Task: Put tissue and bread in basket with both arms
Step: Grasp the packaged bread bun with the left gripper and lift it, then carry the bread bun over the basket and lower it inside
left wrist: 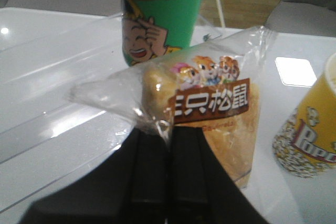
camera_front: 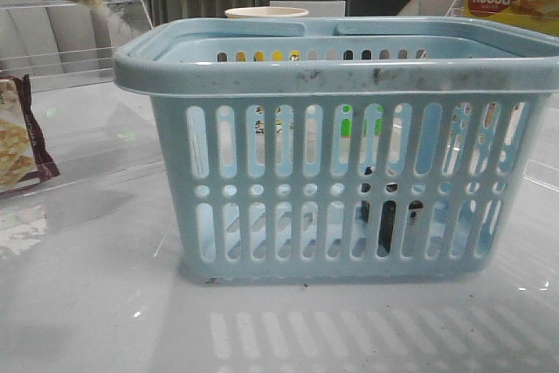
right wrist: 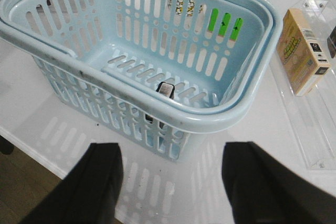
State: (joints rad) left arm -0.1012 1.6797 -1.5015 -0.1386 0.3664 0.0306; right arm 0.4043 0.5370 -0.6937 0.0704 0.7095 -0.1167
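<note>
Clear film on the bread (left wrist: 210, 124) is light, soft and slippery; left gripper (left wrist: 168, 145) pinches its edge. Right gripper (right wrist: 173, 182) jaws spread, beside the basket (right wrist: 220, 119).

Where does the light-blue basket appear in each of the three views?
Front view: the basket fills the middle of the picture.
Left wrist view: not in it.
Right wrist view: it stands just beyond the open right gripper.
Shared landmark: the dark tissue on the basket floor, seen in front through the slots.

Basket (camera_front: 349, 76) slots mostly hide the tissue (camera_front: 369, 209), seemingly.
</note>
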